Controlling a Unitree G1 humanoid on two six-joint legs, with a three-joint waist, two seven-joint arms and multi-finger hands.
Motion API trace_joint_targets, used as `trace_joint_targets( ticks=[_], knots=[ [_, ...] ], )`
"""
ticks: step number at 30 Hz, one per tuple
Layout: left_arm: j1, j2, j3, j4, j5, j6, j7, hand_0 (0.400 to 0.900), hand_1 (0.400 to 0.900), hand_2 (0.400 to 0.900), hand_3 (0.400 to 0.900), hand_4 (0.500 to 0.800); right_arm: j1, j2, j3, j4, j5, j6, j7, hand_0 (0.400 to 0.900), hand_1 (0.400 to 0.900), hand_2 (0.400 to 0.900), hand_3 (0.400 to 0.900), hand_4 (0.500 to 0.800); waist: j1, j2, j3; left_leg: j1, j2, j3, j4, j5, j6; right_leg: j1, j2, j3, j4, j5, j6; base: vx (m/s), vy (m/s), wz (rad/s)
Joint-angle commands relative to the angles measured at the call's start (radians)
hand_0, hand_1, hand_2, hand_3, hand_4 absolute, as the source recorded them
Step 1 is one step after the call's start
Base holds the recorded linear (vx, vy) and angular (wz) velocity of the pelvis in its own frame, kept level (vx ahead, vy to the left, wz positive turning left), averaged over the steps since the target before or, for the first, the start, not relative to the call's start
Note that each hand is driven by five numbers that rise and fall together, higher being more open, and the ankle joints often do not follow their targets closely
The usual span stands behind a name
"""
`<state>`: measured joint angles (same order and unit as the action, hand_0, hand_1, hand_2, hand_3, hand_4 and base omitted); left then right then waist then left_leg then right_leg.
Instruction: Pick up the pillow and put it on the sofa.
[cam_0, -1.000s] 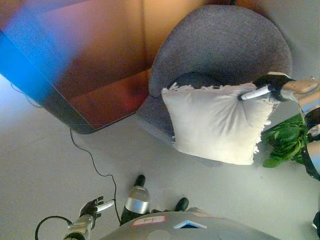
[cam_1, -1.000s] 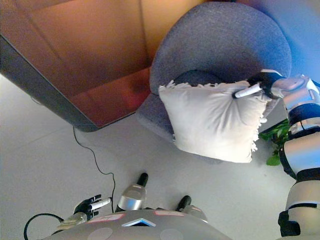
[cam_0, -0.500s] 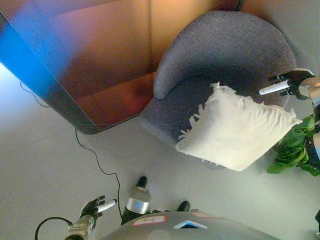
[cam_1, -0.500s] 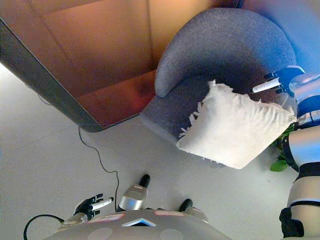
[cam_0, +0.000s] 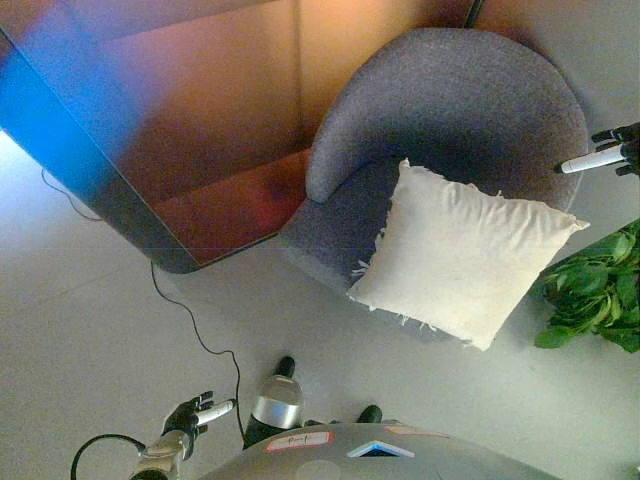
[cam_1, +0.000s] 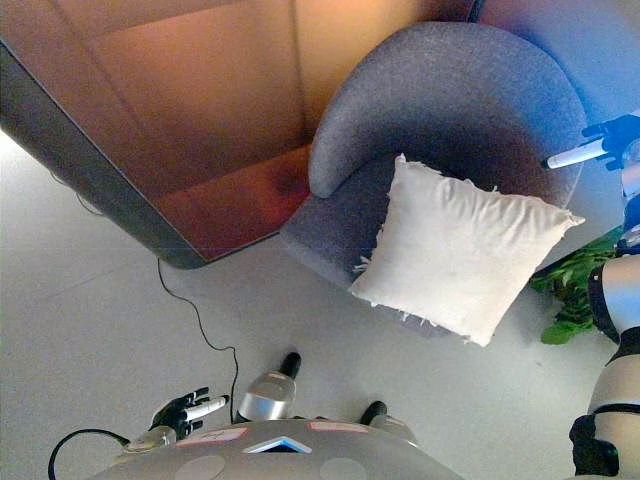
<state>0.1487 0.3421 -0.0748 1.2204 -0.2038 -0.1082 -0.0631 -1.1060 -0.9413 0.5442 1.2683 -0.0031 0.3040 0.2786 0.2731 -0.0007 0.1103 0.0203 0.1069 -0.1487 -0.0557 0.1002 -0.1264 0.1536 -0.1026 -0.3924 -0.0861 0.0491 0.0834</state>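
Note:
A white fringed pillow (cam_0: 460, 255) lies flat on the seat of the grey round-backed sofa chair (cam_0: 450, 95), its lower corner hanging a little over the seat's front edge. My right hand (cam_0: 606, 155) is at the right edge of the view, beside the chair's right side and apart from the pillow, fingers straight and holding nothing. My left hand (cam_0: 192, 414) hangs low at the bottom left over the floor, fingers relaxed and empty.
A green leafy plant (cam_0: 592, 295) stands on the floor right of the chair. A dark-edged brown panel (cam_0: 170, 150) fills the upper left. A thin black cord (cam_0: 185, 315) runs across the pale floor (cam_0: 90, 330).
The pillow has left my right hand and settled flat on the seat. My right hand has opened and drawn away to the right. The left hand has stayed put.

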Motion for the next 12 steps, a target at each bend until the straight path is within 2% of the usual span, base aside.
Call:
trace_joint_targets(
  ticks=[1, 5, 8, 12],
  knots=[
    [-0.003, 0.064, -0.064, 0.03, -0.028, -0.023, -0.001, 0.9, 0.9, 0.9, 0.9, 0.8, -0.16, -0.087, 0.055, -0.031, 0.058, -0.045, -0.131, 0.9, 0.9, 0.9, 0.9, 0.8, 0.01, -0.047, -0.062, 0.004, 0.026, 0.043, 0.022, -0.038, -0.023, 0.016, -0.012, 0.036, 0.063, -0.097, 0.003, 0.0, 0.0, 0.0],
    [-0.001, 0.057, -0.051, 0.043, -0.027, -0.021, -0.007, 0.9, 0.9, 0.9, 0.9, 0.8, -0.101, -0.074, -0.032, -0.094, 0.255, -0.117, -0.163, 0.9, 0.9, 0.9, 0.9, 0.8, -0.005, -0.049, -0.064, 0.006, 0.021, 0.051, 0.016, -0.041, -0.02, 0.014, -0.014, 0.047, 0.06, -0.095, 0.007, -0.03, 0.036, -0.03],
    [-0.003, 0.046, -0.038, 0.048, -0.028, -0.018, -0.005, 0.9, 0.9, 0.9, 0.9, 0.8, 0.038, -0.04, -0.146, -0.207, 0.346, -0.191, -0.187, 0.9, 0.9, 0.9, 0.9, 0.8, -0.029, -0.048, -0.066, 0.016, 0.02, 0.07, 0.015, -0.05, -0.015, 0.01, -0.017, 0.063, 0.061, -0.09, 0.01, -0.05, 0.054, -0.15],
    [-0.017, 0.028, -0.017, 0.042, -0.049, -0.003, -0.001, 0.9, 0.9, 0.9, 0.9, 0.8, 0.323, 0.078, -0.332, -0.482, 0.462, -0.252, -0.228, 0.9, 0.9, 0.9, 0.9, 0.8, -0.088, -0.046, -0.067, 0.038, 0.021, 0.11, 0.008, -0.062, -0.007, 0.001, -0.017, 0.098, 0.054, -0.078, 0.016, -0.06, 0.04, -0.22]
  ],
)
